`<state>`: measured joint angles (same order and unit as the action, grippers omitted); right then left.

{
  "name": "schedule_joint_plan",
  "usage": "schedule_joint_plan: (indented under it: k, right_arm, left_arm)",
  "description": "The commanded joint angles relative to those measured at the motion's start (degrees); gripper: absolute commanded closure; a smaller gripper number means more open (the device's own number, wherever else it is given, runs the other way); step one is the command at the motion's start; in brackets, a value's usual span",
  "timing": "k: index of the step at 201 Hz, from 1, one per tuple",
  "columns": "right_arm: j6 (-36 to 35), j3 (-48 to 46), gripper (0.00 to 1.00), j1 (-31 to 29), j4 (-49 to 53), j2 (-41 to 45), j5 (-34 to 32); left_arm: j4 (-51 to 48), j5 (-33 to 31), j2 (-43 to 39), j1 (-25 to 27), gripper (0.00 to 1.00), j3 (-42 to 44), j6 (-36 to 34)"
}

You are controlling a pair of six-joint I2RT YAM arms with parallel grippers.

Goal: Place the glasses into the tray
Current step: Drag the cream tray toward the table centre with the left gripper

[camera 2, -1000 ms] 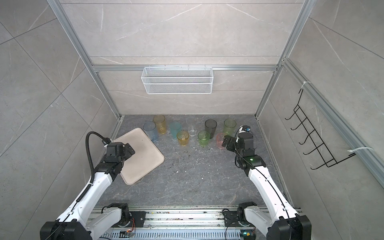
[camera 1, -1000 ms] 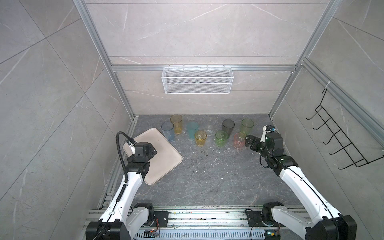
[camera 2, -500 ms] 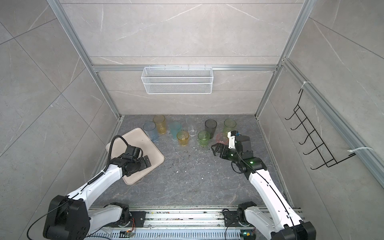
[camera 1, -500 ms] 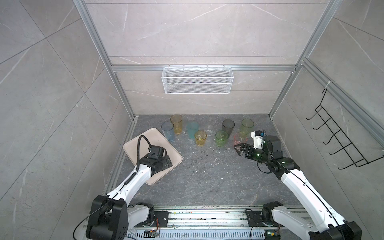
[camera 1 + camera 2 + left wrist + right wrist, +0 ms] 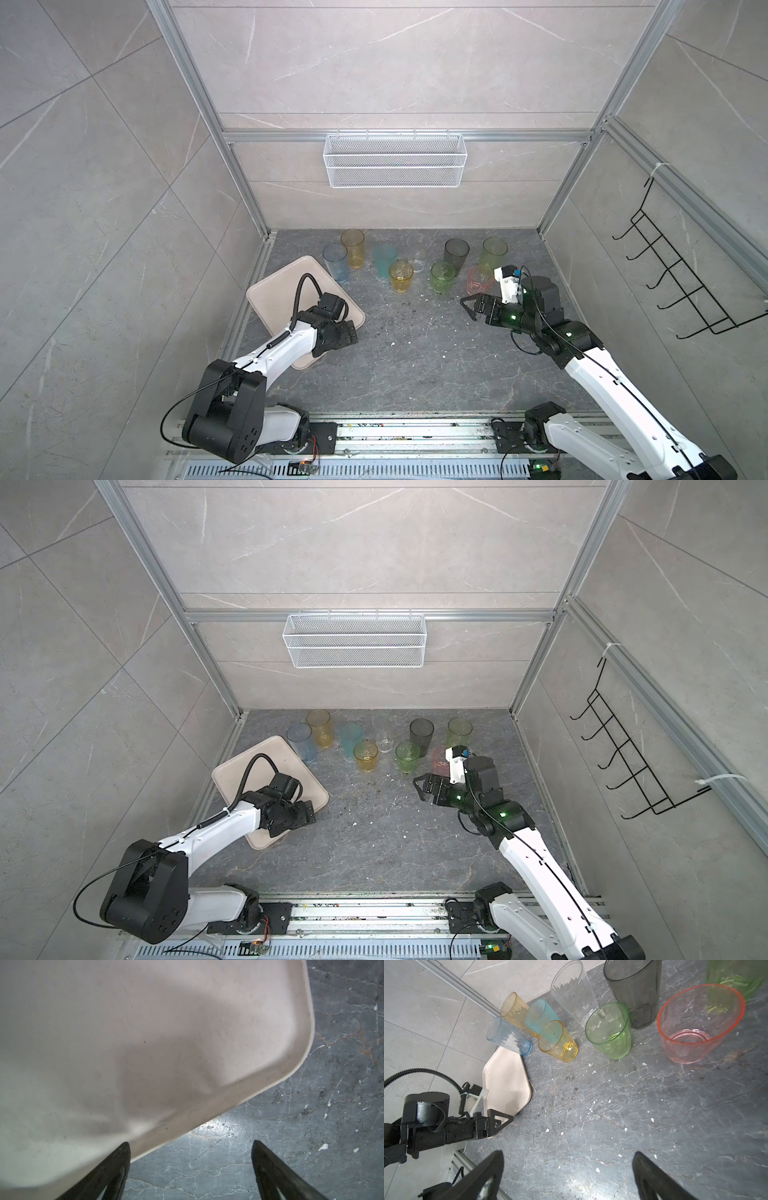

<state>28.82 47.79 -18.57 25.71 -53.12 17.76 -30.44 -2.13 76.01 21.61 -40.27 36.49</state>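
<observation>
We count nine glasses (image 5: 401,276) upright on table (image 5: 415,365), near back wall; none in tray (image 5: 278,295). Tray bare, at left. Left gripper (image 5: 190,1142) spread over tray edge, grasping nothing. Right gripper (image 5: 568,1152) spread, empty, near pink glass (image 5: 695,1028). Judged: nothing done, nine left.

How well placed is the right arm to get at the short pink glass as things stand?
Probably yes: the right gripper is open and empty, the pink glass stands upright close by, and only bare floor lies between them. The tall green glass right behind it leaves little room beyond.
</observation>
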Motion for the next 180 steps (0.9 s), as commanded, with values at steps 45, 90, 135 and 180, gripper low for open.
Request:
schedule_joint_plan:
  k: [45, 90, 135, 180]
  right_arm:
    - [1.86, 0.37, 0.03, -4.01, -0.31, -1.02, -3.81]
    - [1.96, 0.45, 0.03, -5.16, -0.05, -1.61, -4.81]
    - [2.22, 0.55, 0.03, -5.85, -0.14, -2.25, -5.20]
    - [2.30, 0.68, 0.03, -6.17, 0.28, -2.82, -5.52]
  left_arm:
    - [-2.70, -1.11, 0.19, 0.99, 0.07, -0.33, -0.87]
    - [-2.83, -1.97, 0.46, 0.98, 0.00, 0.09, -1.14]
    - [0.63, 2.00, 1.91, 0.99, 0.00, 1.62, -1.05]
    - [2.01, 5.03, 2.57, 0.98, 0.01, 1.40, -1.57]
